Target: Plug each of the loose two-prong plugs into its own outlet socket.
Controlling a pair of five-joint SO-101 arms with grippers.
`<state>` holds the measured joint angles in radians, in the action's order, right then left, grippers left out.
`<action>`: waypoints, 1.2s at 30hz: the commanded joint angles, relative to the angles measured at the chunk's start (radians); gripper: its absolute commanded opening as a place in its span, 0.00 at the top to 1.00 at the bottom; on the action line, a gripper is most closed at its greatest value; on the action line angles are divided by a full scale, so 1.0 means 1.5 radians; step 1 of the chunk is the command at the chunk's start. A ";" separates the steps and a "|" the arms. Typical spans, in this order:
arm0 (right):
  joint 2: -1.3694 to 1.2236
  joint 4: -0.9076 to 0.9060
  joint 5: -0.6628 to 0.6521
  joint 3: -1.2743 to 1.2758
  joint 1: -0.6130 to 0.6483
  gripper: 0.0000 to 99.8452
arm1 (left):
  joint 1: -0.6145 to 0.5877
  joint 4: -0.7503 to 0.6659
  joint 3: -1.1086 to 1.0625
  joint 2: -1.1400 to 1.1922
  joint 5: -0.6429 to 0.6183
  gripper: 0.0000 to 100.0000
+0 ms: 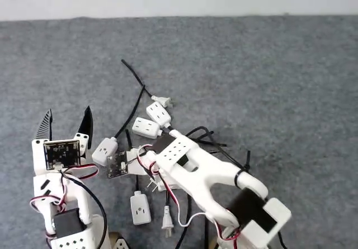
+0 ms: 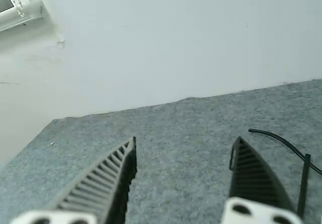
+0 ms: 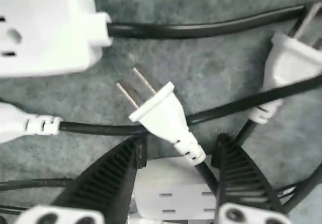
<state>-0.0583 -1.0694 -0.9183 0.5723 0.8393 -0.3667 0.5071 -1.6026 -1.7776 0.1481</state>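
The right tool is spread over a plug, which looks light, hard and a little slippery, best pinched on its white body behind the prongs.

Left claw agape above grey carpet, black cable beside

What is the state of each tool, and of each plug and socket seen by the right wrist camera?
Left tool: open, holding nothing.
Right tool: open, its fingers on either side of the middle plug's cord end.
Middle plug: loose, prongs bare.
Side plug: loose, prongs bare.
Far socket: slots empty.
Near socket: slots empty.
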 commanded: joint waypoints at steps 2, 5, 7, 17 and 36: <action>-0.018 0.007 -0.034 -0.028 0.013 0.80 | -0.004 -0.020 0.010 -0.001 -0.007 0.72; -0.039 0.010 -0.041 -0.029 0.015 0.80 | -0.004 -0.020 0.010 -0.001 -0.007 0.72; -0.043 0.010 -0.041 -0.029 0.015 0.83 | -0.004 -0.020 0.010 -0.001 -0.007 0.72; -0.044 0.010 -0.063 -0.036 0.013 0.99 | -0.004 -0.020 0.009 -0.001 -0.007 0.72; -0.044 -0.276 -0.062 -0.390 -0.046 0.99 | -0.003 -0.035 -0.005 -0.001 -0.007 0.72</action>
<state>-0.1350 -1.4116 -1.0012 0.1227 0.8025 -0.3667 0.4856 -1.6149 -1.7776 0.1481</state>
